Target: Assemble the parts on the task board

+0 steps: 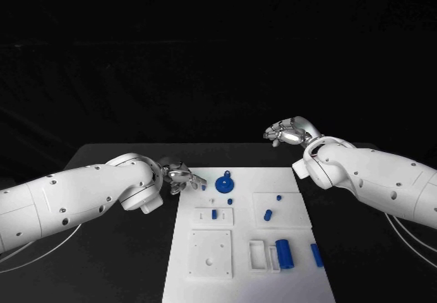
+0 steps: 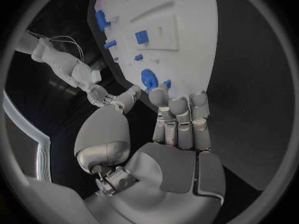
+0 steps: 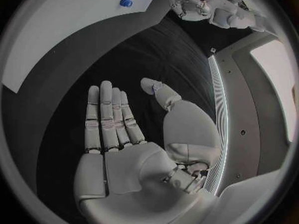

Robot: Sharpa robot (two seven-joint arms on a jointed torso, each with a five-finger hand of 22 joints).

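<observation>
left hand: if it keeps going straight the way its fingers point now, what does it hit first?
Probably the blue gear-like disc at the near edge of the task board. The left hand has its fingers stretched toward it and holds nothing. Whether it would clear the disc from above is unclear.

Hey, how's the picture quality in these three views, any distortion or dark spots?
Head view: evenly lit, the board sharp against a black table and backdrop, no glare. Left wrist view: fisheye bends the board's edges into a curve; the left hand looms large. Right wrist view: same bending, and a bright panel washes out at the rim behind the right hand.
</observation>
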